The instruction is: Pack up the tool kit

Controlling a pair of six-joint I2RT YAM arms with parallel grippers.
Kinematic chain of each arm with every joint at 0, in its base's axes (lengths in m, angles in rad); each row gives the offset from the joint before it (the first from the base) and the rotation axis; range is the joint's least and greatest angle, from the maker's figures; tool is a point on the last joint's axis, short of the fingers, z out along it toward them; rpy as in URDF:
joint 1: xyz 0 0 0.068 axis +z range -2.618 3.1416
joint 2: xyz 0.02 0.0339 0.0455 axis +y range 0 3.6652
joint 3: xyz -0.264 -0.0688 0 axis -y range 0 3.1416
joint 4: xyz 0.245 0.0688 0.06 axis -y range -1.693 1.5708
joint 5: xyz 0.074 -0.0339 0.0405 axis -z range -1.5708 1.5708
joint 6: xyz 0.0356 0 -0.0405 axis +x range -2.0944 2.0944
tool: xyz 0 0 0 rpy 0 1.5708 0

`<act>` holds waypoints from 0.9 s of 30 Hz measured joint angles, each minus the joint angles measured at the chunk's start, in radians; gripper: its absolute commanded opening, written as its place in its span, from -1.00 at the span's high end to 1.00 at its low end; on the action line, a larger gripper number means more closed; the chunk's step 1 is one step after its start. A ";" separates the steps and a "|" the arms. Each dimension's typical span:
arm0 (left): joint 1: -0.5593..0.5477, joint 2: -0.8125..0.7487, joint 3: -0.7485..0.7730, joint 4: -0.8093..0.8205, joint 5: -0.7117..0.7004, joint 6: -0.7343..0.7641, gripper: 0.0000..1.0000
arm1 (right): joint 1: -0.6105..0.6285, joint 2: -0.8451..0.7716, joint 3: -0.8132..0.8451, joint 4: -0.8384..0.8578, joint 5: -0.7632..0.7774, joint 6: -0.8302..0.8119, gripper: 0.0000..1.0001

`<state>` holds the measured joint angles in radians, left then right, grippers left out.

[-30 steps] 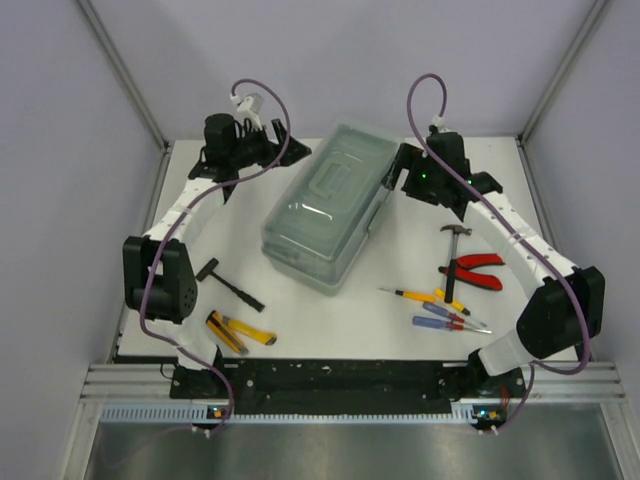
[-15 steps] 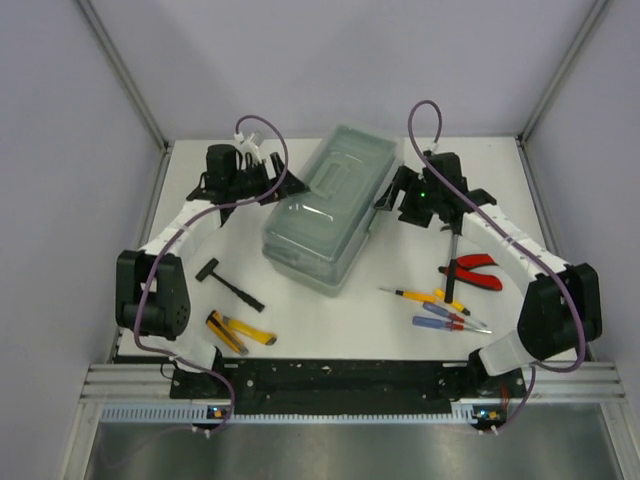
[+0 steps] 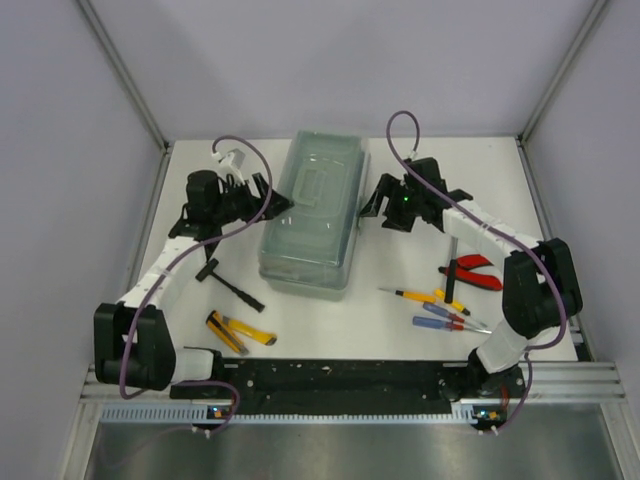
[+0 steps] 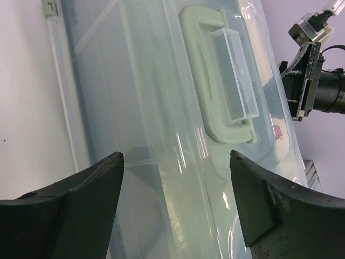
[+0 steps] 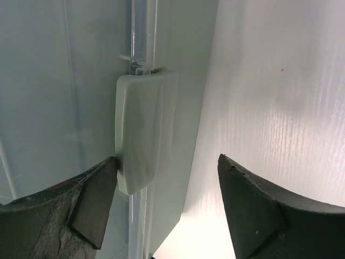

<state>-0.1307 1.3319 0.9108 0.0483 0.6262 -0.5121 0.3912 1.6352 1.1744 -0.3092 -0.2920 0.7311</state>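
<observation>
Sage-green plastic toolbox with translucent lid (image 3: 312, 215) lies on white table (image 3: 330, 325). At its left flank, left gripper (image 3: 272, 203), jaws apart. At pale green latch (image 5: 143, 129), right gripper (image 3: 374, 203), jaws apart.

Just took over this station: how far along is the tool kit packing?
Nothing is packed yet: the toolbox is closed. In hand: the left gripper and right gripper, both open, flank it, the right by a side latch. Left: black hammer, yellow utility knives, red pliers and screwdrivers lie on the table.
</observation>
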 measured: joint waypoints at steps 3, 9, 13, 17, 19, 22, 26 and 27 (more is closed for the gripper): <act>-0.002 -0.010 0.010 -0.034 -0.013 0.020 -0.96 | 0.011 0.000 0.000 0.007 0.019 0.006 -0.50; -0.011 0.010 0.114 -0.069 -0.019 0.010 -0.96 | 0.019 0.000 0.000 0.023 0.037 0.014 -0.54; -0.015 0.065 0.206 -0.063 -0.014 -0.004 -0.96 | 0.019 0.000 -0.017 0.088 0.017 0.032 -0.61; -0.021 0.121 0.256 -0.060 0.001 -0.016 -0.94 | 0.009 -0.022 -0.153 0.311 -0.074 0.084 -0.68; -0.020 0.142 0.272 -0.055 0.006 -0.020 -0.92 | -0.007 -0.027 -0.251 0.460 -0.132 0.133 -0.68; -0.020 0.163 0.289 -0.052 0.005 -0.023 -0.89 | -0.031 -0.012 -0.371 0.668 -0.224 0.220 -0.69; -0.020 0.185 0.309 -0.056 0.002 -0.026 -0.83 | -0.048 0.082 -0.409 0.974 -0.334 0.338 -0.67; -0.019 0.192 0.314 -0.056 0.002 -0.026 -0.83 | -0.048 0.101 -0.410 1.032 -0.351 0.363 -0.67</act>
<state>-0.1501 1.5234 1.2243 -0.0082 0.6277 -0.5377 0.3428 1.7359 0.7639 0.7223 -0.6434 1.0939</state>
